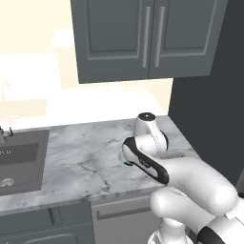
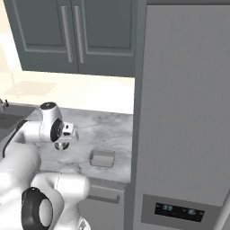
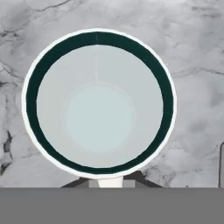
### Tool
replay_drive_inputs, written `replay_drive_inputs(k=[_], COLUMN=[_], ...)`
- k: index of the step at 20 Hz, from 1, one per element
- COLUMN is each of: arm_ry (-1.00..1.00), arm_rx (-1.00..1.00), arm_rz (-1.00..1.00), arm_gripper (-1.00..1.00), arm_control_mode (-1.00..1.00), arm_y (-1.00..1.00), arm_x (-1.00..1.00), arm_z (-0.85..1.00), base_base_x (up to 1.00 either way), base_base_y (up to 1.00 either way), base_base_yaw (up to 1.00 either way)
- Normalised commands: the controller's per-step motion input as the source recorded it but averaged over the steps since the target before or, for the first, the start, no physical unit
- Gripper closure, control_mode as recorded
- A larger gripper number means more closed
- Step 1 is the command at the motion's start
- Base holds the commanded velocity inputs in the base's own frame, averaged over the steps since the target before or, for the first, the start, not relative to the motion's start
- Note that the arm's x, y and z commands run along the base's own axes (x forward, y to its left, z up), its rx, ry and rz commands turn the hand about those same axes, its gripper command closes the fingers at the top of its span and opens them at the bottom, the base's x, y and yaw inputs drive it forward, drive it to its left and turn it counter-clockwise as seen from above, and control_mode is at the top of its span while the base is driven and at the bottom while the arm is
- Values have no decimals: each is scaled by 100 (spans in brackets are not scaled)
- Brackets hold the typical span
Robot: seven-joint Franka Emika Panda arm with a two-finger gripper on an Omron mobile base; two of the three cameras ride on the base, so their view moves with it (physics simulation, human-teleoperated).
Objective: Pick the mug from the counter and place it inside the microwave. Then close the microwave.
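Hand view looks straight down into the small white-grey cylindrical mug with the dark teal rim (image 3: 99, 103), which stands upright on the grey-white marble-veined stone table (image 3: 192, 52). The pincer (image 3: 109, 181) sits at the mug's near wall: its dark tips show at the lower edge of the rim, drawn almost together, and they appear to pinch the mug's handle between them, though the contact itself is partly hidden.

From the left base view the white arm reaches down to the table (image 1: 81, 157), and the wrist covers most of the mug, of which only a dark sliver shows under the hand. In the right base view the mug (image 2: 61, 146) peeks out beneath the pincer (image 2: 62, 143), near a shallow grey rectangular tray (image 2: 102, 158) and beside the tall grey fridge (image 2: 184, 112).

I judge the step in hand to be the grasp, just made. The next move calls for a straight lift, keeping the mug level, then a carry to the microwave, which I cannot see from here.
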Motion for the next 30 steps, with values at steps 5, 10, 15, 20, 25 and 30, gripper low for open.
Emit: replay_drive_inputs(k=[5,10,15,20,25,30], arm_ry=[-9,-3,-5,-7,-4,-5], arm_rx=[0,0,7,9,6,1], arm_rz=[-9,-12,-7,-5,-7,-6], arm_gripper=[100,100,100,100,100,100], arm_control_mode=[-100,-100,-100,-100,-100,-100], arm_y=[-20,-28,-26,-25,-22,-22], arm_x=[-25,-46,-51,-54,-49,-21], arm_z=[89,70,53,51,32,2], base_base_x=[0,0,0,0,0,0], base_base_y=[0,0,0,0,0,0], base_base_yaw=[0,0,0,0,0,0])
